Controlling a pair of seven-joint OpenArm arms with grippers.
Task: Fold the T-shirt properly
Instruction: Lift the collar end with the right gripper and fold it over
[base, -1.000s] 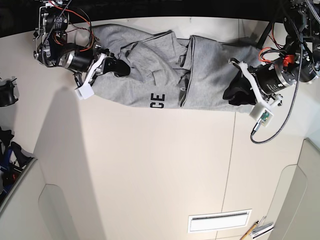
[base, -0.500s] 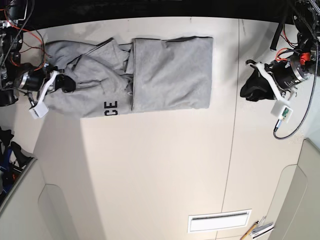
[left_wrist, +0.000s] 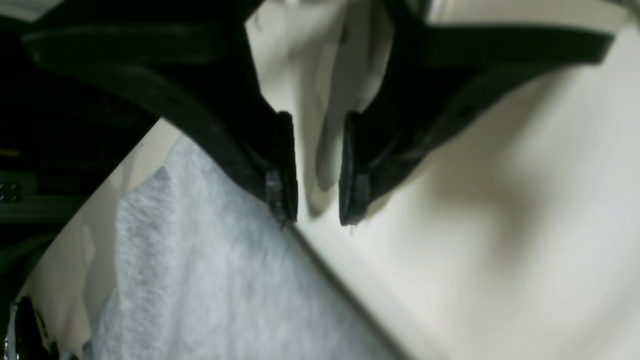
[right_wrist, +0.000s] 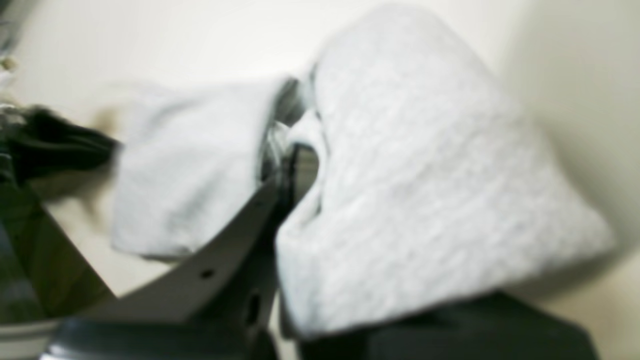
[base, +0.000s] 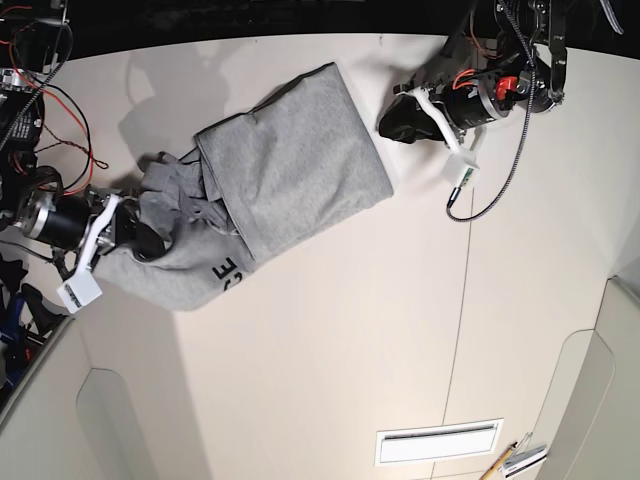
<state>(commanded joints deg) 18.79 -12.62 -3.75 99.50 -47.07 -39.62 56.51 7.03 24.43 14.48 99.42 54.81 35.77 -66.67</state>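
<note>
Swung round since half a second ago: T-shirt (base: 290, 175) no longer square to the table edge, now slanting from 8 o'clock to 1 o'clock across the upper part of the base view. Dragged down and slightly inward at the 9 o'clock end by the right gripper (base: 148, 240), clamped on a bunched handful of grey cloth. Shifted inward as well: left gripper (base: 400, 122), now just beside the shirt's 2 o'clock corner, apart from it, jaws parted with only bare table between them in the left wrist view (left_wrist: 317, 200).

No containers in sight. Folded plain grey panel uppermost, black lettering (base: 227, 272) peeking out below its lower edge near 7 o'clock. Right wrist view blurred: grey fabric (right_wrist: 425, 190) draped over and wrapped round the black finger (right_wrist: 295, 175).

Cream table (base: 330, 350) underneath, a seam line (base: 462, 330) running down it at 4 o'clock. Dark background past the far edge at 12 o'clock. White slotted vent plate (base: 438, 441) at 5 o'clock, well apart from the shirt. Black cable (base: 500, 180) looping from the left arm. Red and black wires (base: 60, 110) near 10 o'clock.
</note>
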